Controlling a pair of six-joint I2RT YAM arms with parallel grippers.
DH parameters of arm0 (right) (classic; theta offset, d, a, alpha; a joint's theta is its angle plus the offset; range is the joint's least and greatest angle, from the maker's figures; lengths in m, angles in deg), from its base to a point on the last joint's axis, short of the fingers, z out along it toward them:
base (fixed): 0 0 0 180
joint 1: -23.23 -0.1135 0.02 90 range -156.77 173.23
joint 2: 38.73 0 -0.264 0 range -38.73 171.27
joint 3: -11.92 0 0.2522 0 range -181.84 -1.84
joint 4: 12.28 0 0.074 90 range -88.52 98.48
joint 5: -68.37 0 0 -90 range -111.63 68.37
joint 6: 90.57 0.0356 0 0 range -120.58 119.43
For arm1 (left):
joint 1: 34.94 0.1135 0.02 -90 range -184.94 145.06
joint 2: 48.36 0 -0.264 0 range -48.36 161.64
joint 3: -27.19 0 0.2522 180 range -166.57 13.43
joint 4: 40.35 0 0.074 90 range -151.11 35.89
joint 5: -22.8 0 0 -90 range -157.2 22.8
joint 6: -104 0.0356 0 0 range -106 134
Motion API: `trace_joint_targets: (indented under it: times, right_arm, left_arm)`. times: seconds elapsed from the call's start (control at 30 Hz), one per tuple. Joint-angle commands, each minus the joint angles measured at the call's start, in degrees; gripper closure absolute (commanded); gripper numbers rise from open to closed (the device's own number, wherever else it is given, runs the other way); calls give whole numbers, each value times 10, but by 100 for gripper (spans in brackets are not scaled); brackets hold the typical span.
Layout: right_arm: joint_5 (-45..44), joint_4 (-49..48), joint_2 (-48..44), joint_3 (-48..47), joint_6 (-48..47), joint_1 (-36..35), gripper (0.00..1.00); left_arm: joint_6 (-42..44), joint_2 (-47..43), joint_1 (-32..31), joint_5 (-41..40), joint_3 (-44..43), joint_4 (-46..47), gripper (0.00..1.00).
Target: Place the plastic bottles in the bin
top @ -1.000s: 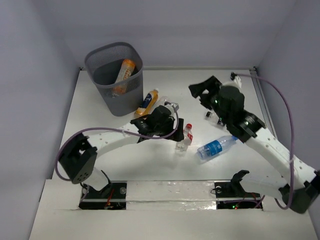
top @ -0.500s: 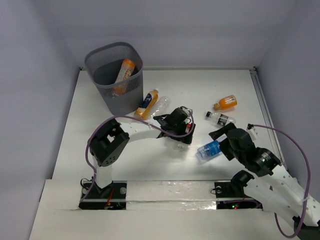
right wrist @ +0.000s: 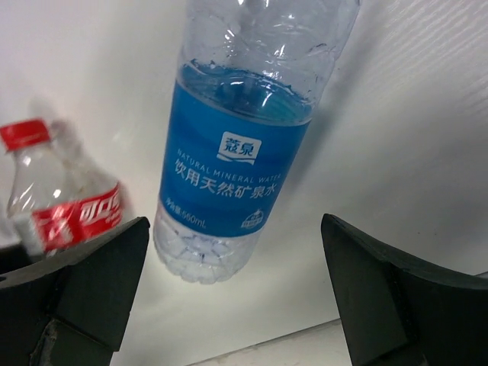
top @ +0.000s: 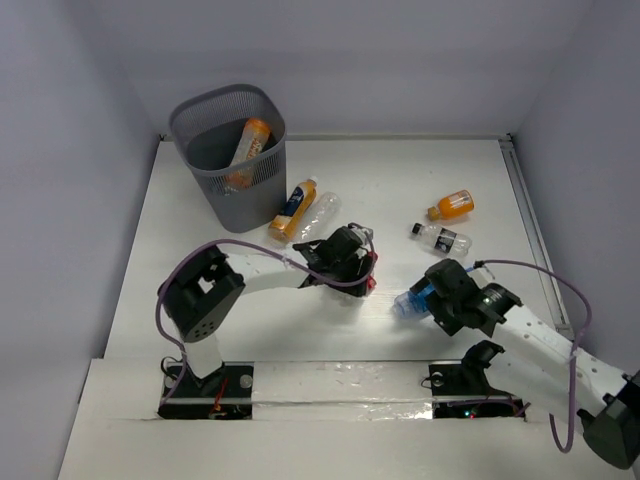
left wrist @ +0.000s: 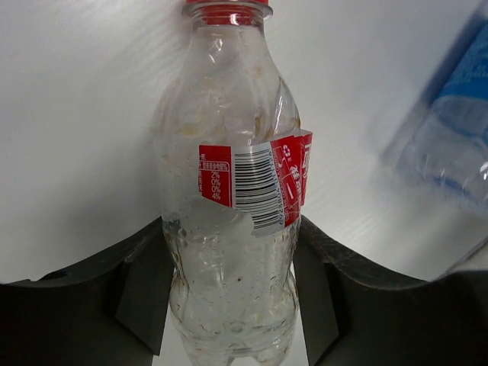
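- Matte white tabletop [top: 400, 170], pale grey walls on three sides. Dark mesh bin [top: 240, 195] stands at the far-left corner with an orange bottle [top: 250, 140] leaning inside.
- My left arm is bent low across the centre. Left gripper [top: 350, 268]: jaws pressed on both sides of the red-label bottle [left wrist: 232, 191], which is clear and crinkled with a red cap.
- Right gripper [top: 428, 300] sits low, jaws spread wide astride the blue-label bottle [right wrist: 236, 152], not touching it. The bottle lies on the table.

White links [top: 265, 272], black joints [top: 200, 300], purple cables [top: 540, 272].
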Motion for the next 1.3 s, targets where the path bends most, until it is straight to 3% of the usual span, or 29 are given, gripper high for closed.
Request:
trace_joint_targets:
  times: [0.0, 0.3, 0.57, 0.63, 0.73, 0.93, 1.07, 1.27]
  right_arm:
    - [-10, -46, 39, -13, 18, 4, 0]
    - [-12, -52, 185, -78, -12, 20, 6]
    - [62, -35, 237, -92, -16, 20, 29]
    - [68, -28, 227, -89, -14, 20, 41]
    - [78, -11, 187, -89, -12, 20, 55]
    - [75, 62, 53, -154, -16, 15, 56]
    - [101, 54, -24, -216, -38, 15, 56]
    - [173, -29, 37, -326, -174, 9, 55]
  left_arm:
    - [2, -80, -1, 10, 32, -15, 73]
    - [1, -283, -1, -11, 14, -107, 73]
    - [3, -379, 29, -29, -82, -144, 72]
    - [8, -394, 44, -20, -112, -149, 72]
    - [17, -409, 80, -8, -153, -157, 72]
    - [30, -388, 192, 21, -239, -167, 71]
    - [36, -342, 262, 34, -331, -180, 71]
    - [24, -262, 407, 60, -421, -186, 70]
